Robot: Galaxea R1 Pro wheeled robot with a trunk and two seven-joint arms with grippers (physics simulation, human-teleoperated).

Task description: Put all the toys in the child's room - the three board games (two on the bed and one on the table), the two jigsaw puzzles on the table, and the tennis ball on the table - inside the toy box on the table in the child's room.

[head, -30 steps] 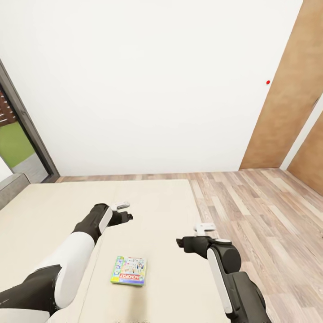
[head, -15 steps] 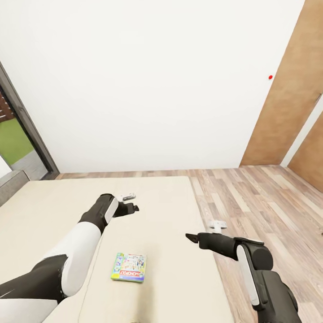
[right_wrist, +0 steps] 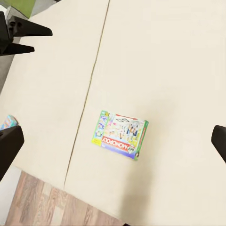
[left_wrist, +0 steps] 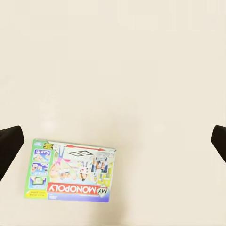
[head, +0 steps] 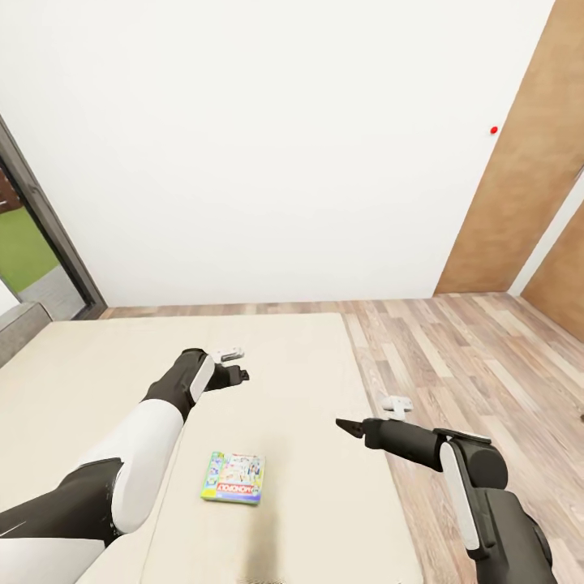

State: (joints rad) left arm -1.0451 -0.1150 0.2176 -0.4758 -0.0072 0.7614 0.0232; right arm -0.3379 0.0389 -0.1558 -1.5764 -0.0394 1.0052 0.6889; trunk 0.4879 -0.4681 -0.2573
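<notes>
**Both arms over the bed, one game box lying free**

The robot stands at the bed point(head: 308, 503) and looks down on the beige mattress. A flat board game point(head: 234, 478) with green edge and the word "MONOPOLY" lies flat on the mattress, close to the robot, between the two arms. Nothing touches it. In the left wrist view the same box point(left_wrist: 71, 170) shows from above with its red title band, and in the right wrist view the box point(right_wrist: 120, 134) lies just beside the long seam of the mattress.

The left gripper point(head: 237, 375) hangs above the mattress, beyond the box and a little to its left side. Its two dark fingers point(left_wrist: 9, 146) stand at the far edges of the left wrist view, so the jaws are spread wide and hold nothing. The right gripper point(head: 345, 426) hangs over the right part of the mattress, near its edge, well apart from the box. Its fingers point(right_wrist: 9, 146) are also at the two edges of its own wrist view, wide apart and without load.

At the edge of the right wrist view a small blue corner point(right_wrist: 8, 122) shows on the mattress; it is perhaps another box, but too little of it shows to tell.

Behind the bed there is a white wall point(head: 276, 146), a wood-plank floor point(head: 487, 357) at the right, a brown door point(head: 527, 178), and a dark window frame point(head: 49, 235) at the left.
</notes>
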